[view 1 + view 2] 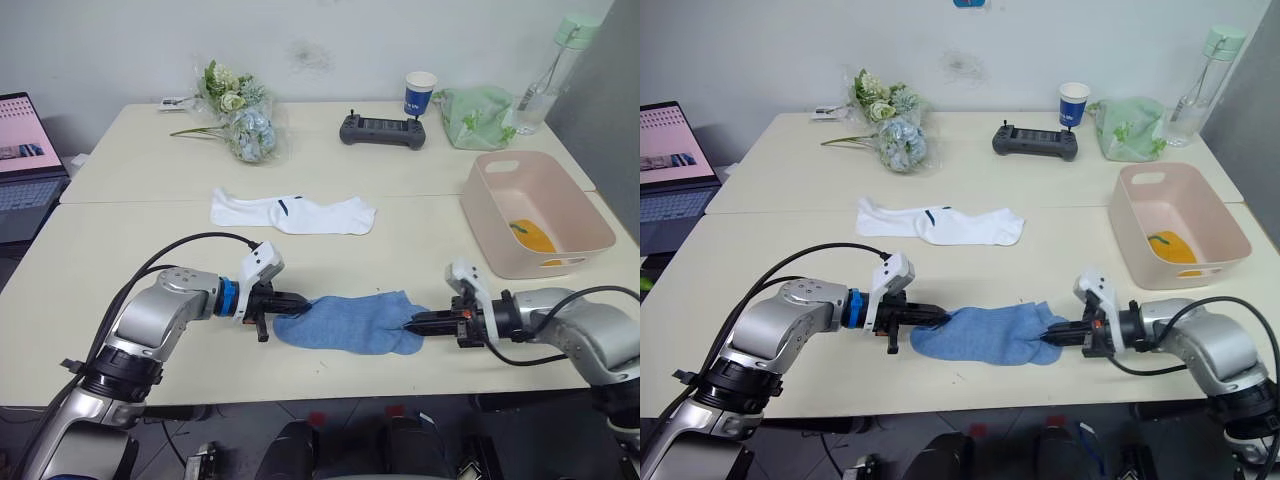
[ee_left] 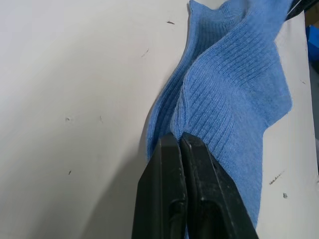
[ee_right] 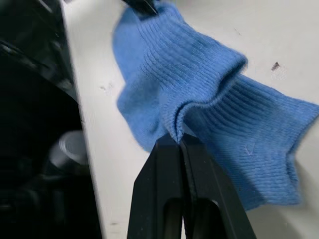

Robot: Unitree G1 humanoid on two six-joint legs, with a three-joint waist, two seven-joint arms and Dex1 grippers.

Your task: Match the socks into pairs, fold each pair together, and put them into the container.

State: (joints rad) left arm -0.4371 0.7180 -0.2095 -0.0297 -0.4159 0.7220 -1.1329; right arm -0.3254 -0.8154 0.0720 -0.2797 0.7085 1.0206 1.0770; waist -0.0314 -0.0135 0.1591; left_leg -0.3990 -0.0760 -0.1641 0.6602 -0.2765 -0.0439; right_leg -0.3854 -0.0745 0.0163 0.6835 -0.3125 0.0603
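My left gripper [image 1: 303, 300] is clenched on the left end of the light blue socks [image 1: 352, 322], and my right gripper [image 1: 412, 322] is clenched on their right end. The blue pair lies flat on the near part of the table [image 1: 120, 240], one sock stacked on the other, stretched between my two grippers. Farther off, near the table's middle, the white socks [image 1: 292, 213] lie flat, a small dark mark showing. To the right stands the pale pink container [image 1: 535, 212], with mustard-yellow socks [image 1: 531, 236] inside. At the far edge: a paper cup [image 1: 420, 93], a black controller [image 1: 383, 130], a green cloth bag [image 1: 478, 116] and a flower bunch [image 1: 238, 111].
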